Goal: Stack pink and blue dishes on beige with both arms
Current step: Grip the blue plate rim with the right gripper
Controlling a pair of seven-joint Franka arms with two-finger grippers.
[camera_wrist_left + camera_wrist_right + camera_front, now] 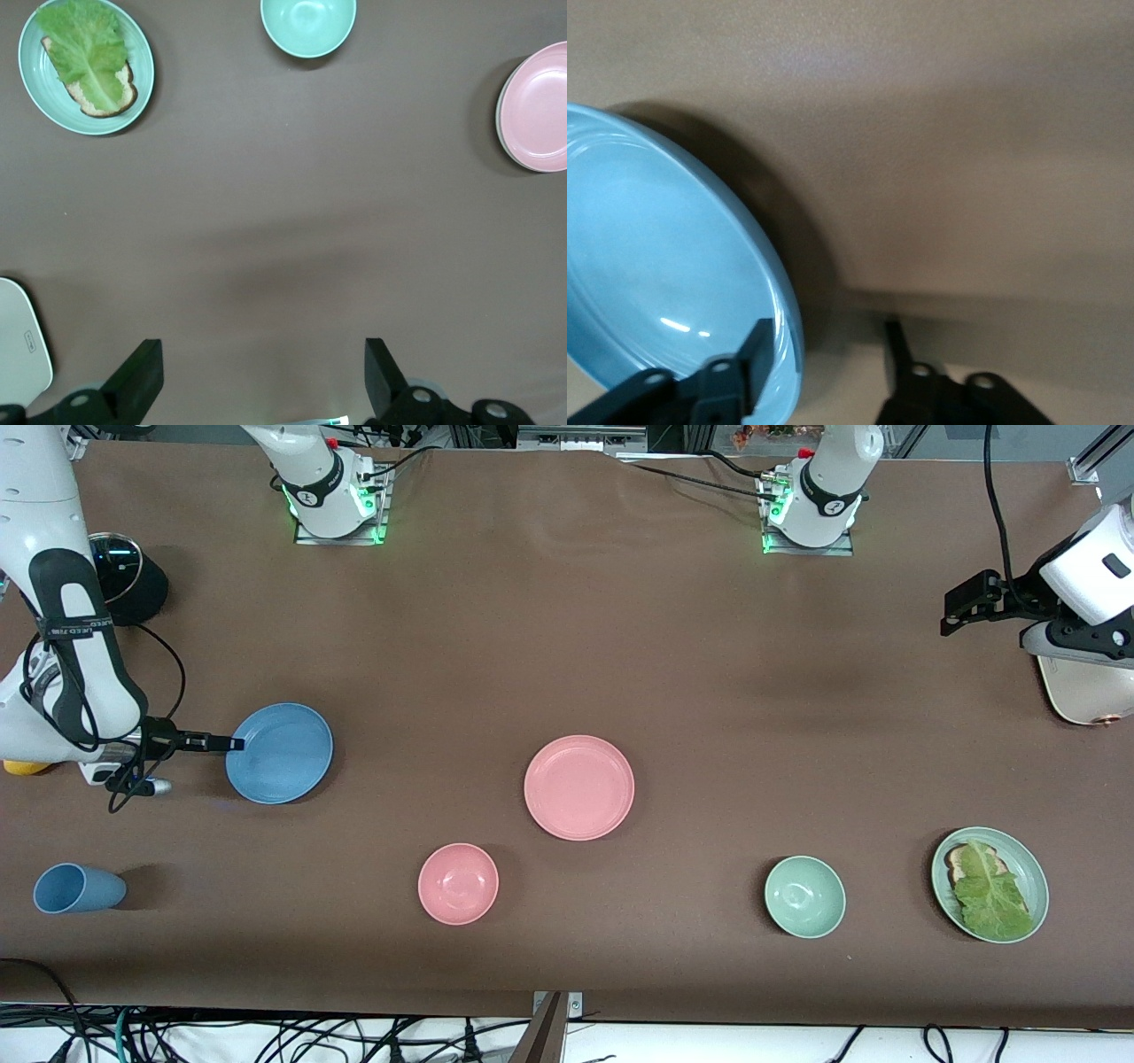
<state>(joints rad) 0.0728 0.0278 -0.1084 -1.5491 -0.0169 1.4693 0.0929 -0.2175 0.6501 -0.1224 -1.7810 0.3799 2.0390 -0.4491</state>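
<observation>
One likely done: pink plate (578, 786) sits on pale rim, prob. beige plate (500, 111). Blue plate (279, 753) left: right gripper (235, 743) jaws straddle its rim, not pinching yet. Left gripper (961, 607) waits over table (709, 646), jaws spread.

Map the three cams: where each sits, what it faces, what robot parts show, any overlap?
Front: high across the table, facing both bases; right pincer at the blue plate rim, left pincer above the table.
Left wrist: looks down past open fingers at the pink plate and green bowl.
Right wrist: fingers straddling the blue plate's rim.
Shared: front and left wrist both show the pink plate.
</observation>
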